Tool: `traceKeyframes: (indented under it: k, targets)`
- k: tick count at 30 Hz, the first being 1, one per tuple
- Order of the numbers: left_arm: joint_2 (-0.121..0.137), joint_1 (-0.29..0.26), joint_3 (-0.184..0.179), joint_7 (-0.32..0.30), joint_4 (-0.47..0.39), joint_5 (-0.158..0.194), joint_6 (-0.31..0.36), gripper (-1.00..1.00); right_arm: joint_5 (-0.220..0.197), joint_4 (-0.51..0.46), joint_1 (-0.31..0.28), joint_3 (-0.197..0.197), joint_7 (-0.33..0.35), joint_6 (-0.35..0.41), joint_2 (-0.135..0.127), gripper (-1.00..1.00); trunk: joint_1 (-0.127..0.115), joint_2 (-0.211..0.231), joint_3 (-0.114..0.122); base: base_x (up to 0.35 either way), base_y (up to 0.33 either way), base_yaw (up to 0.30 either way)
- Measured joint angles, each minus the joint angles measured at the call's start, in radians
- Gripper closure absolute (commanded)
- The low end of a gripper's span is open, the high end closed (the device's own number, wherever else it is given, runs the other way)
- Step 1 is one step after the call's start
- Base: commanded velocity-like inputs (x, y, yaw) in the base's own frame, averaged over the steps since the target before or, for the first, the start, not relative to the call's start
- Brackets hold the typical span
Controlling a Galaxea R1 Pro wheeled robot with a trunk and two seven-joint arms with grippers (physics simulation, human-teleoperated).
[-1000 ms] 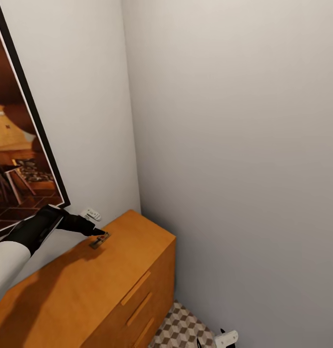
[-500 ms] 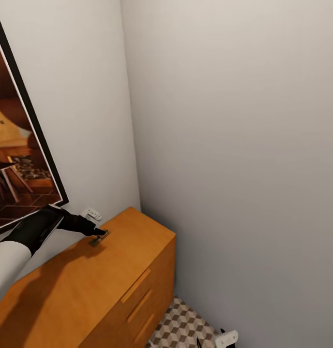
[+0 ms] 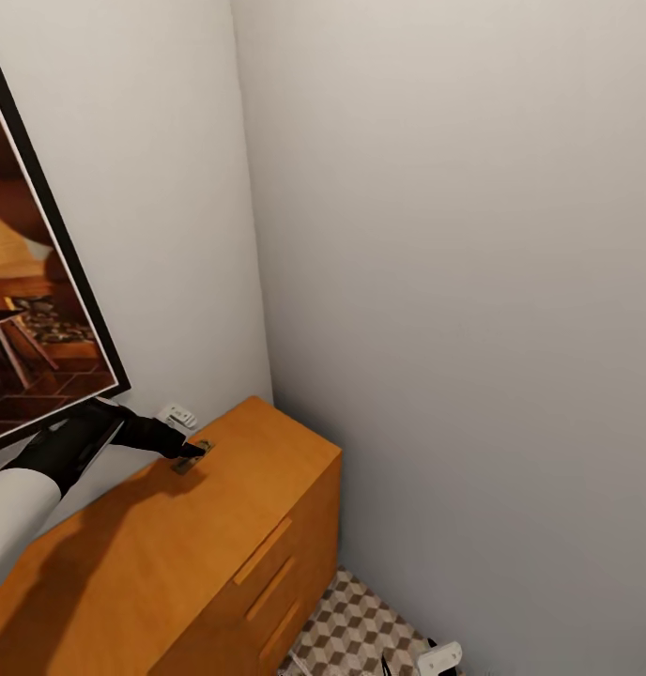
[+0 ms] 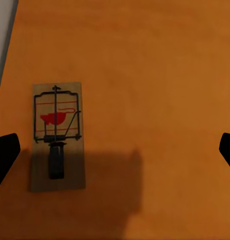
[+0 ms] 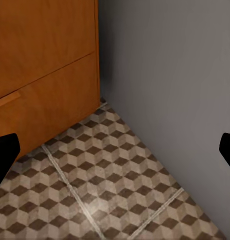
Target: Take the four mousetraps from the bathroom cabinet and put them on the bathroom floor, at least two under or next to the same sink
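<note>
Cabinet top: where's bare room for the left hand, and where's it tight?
The cabinet top is bare orange wood from the mousetrap forward to the front edge. It is tight at the back, where the trap lies near the wall beside the left gripper. The bathroom floor by the cabinet is bare.

Head high; wrists close; shared cabinet [image 3: 220,526]

Orange-wood cabinet [image 3: 173,554], tan mousetrap [image 4: 57,137] with red print, brown-and-beige cube-patterned floor [image 5: 109,185].
</note>
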Motion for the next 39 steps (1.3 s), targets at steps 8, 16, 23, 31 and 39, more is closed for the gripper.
traceKeyframes:
  k: [8, 16, 23, 31, 39]
  targets:
    - [0.0, 0.0, 0.0, 0.0, 0.001, 0.001, 0.0, -1.0, 0.0, 0.0, 0.0, 0.0, 0.0, 0.0, 0.0, -1.0, 0.0, 0.0, -0.013, 0.0, 0.002, 0.0]
    - [0.0, 0.0, 0.0, 0.0, 0.002, 0.001, 0.0, -1.0, 0.0, 0.0, 0.0, 0.0, 0.0, 0.0, 0.0, -1.0, 0.0, 0.0, -0.026, 0.0, 0.019, 0.0]
    - [0.001, 0.0, 0.001, 0.0, 0.003, 0.0, 0.0, -1.0, 0.0, 0.0, 0.0, 0.0, 0.0, 0.001, 0.0, -1.0, 0.0, 0.0, -0.035, 0.0, 0.003, 0.0]
    - [0.003, 0.0, 0.003, 0.0, 0.002, 0.0, 0.0, -1.0, 0.0, 0.0, 0.0, 0.0, 0.0, 0.001, 0.0, -1.0, 0.0, 0.0, -0.037, 0.0, 0.0, 0.0]
    - [0.004, 0.0, 0.004, 0.0, 0.001, 0.0, 0.0, -1.0, 0.0, 0.0, 0.0, 0.0, 0.0, 0.0, 0.0, -1.0, 0.0, 0.0, -0.037, 0.0, 0.0, 0.0]
